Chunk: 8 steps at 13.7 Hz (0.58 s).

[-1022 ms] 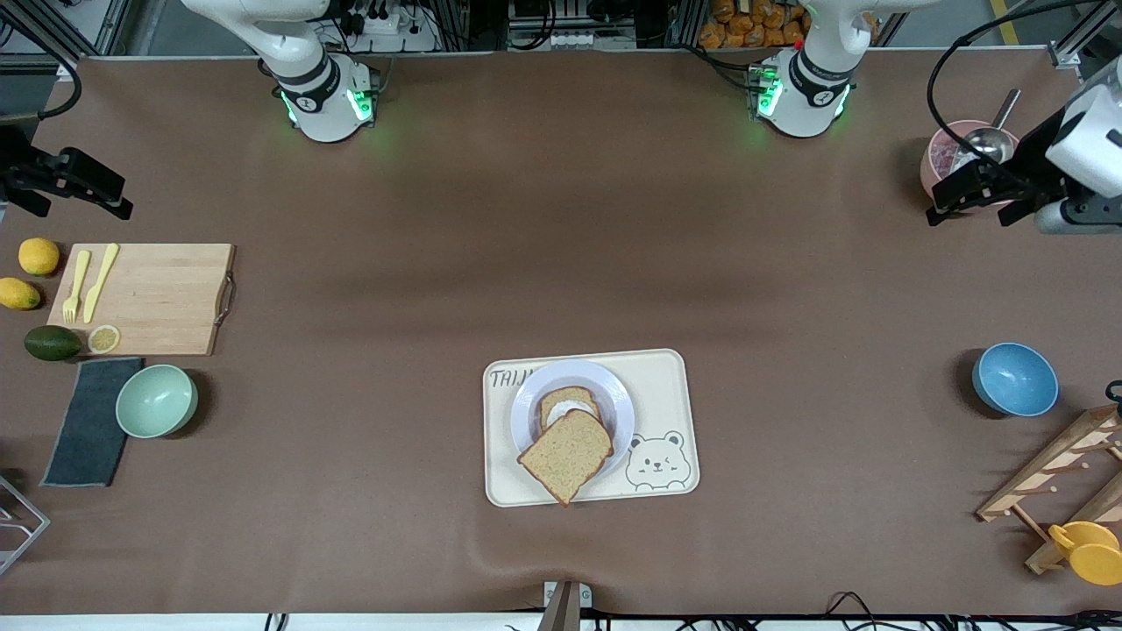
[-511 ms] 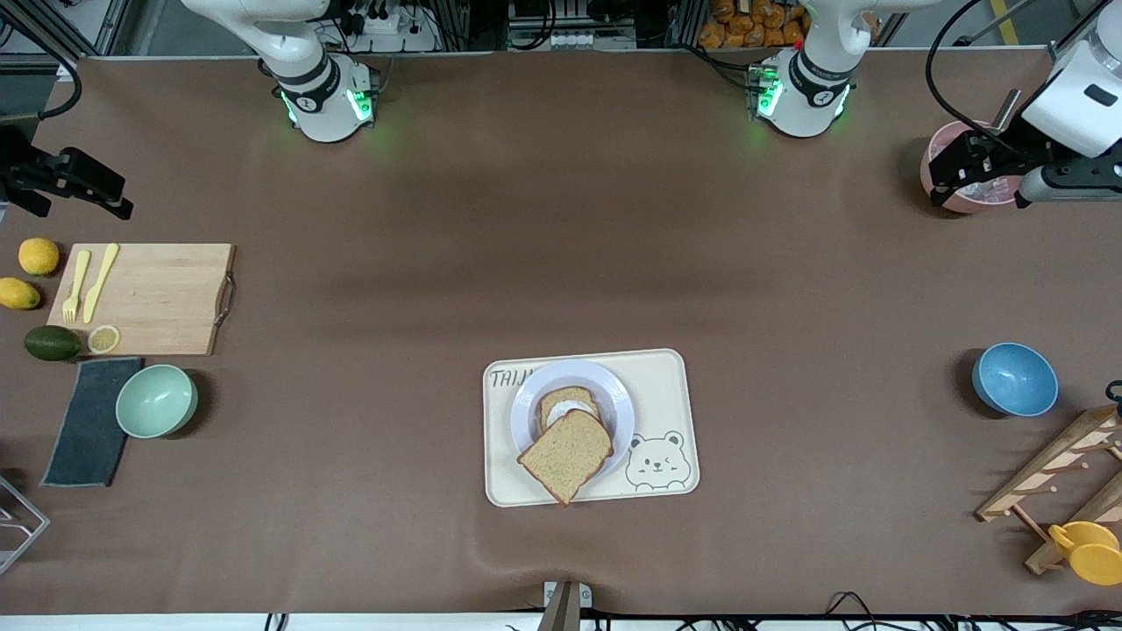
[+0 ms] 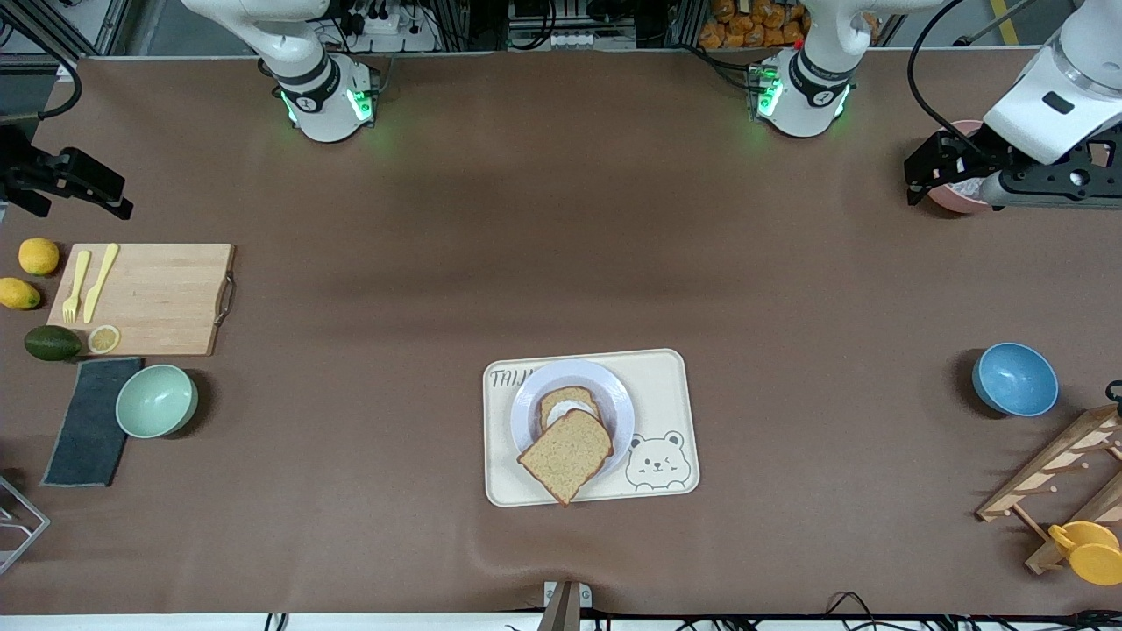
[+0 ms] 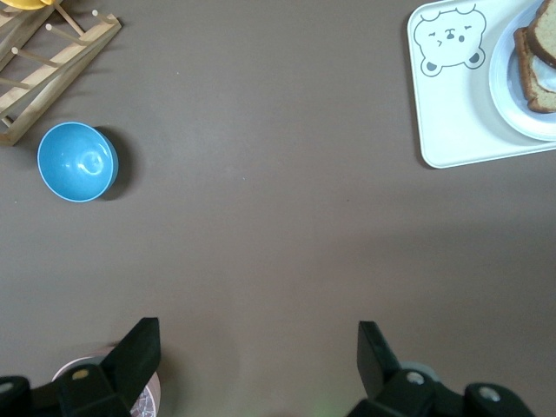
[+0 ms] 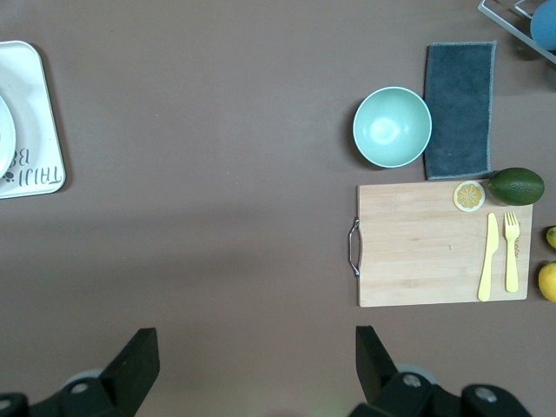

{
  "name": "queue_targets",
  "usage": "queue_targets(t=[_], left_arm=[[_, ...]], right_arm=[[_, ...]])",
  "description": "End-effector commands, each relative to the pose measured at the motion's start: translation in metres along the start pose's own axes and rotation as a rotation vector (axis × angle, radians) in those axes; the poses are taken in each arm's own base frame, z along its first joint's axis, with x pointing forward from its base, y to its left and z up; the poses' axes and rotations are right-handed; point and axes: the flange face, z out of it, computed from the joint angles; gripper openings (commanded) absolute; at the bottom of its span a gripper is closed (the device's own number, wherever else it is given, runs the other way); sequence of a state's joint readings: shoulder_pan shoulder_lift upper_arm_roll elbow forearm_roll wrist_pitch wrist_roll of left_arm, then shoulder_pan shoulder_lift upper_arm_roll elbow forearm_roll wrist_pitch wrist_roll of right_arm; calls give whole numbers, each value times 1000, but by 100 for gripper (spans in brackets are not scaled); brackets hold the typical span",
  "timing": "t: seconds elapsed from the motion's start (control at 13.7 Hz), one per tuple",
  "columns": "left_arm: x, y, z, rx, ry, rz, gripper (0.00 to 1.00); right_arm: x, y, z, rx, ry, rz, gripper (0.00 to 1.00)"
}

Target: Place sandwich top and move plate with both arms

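The sandwich top [image 3: 565,456], a plain brown bread slice, leans on the rim of the lavender-white plate [image 3: 614,394], its lower corner on the cream bear tray [image 3: 666,394]. An egg-topped toast [image 3: 570,405] lies on the plate under it. The left wrist view shows the sandwich top [image 4: 546,43], plate [image 4: 512,91] and tray [image 4: 452,122] at its edge. My left gripper [image 3: 920,175] hangs open and holds nothing [image 4: 259,347], over the pink bowl at the left arm's end. My right gripper [image 3: 83,197] waits open and holds nothing [image 5: 256,352], at the right arm's end, above the cutting board.
At the left arm's end stand a pink bowl [image 3: 951,197], a blue bowl [image 3: 1015,379] and a wooden rack [image 3: 1052,482] with a yellow cup [image 3: 1087,552]. The right arm's end holds a cutting board [image 3: 149,298] with knife and fork, lemons, avocado [image 3: 51,343], green bowl [image 3: 156,400], grey cloth [image 3: 88,421].
My left gripper has swung toward the table's middle over the pink bowl, and its wrist has risen. The right arm, bread, plate and tray have not moved.
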State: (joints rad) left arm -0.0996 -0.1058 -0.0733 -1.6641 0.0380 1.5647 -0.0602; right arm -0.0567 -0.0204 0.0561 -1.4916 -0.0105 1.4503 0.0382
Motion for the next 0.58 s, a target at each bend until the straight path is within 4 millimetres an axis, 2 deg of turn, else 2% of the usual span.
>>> queue_targets(t=[0.0,0.51], left_arm=[[0,0,-6,19,-7,18,100],[-2,13,-9,15,-1,26,100]], right_arm=[[-1,1,-1,16,5,19,100],[-1,2,-1,16,5,19,100]])
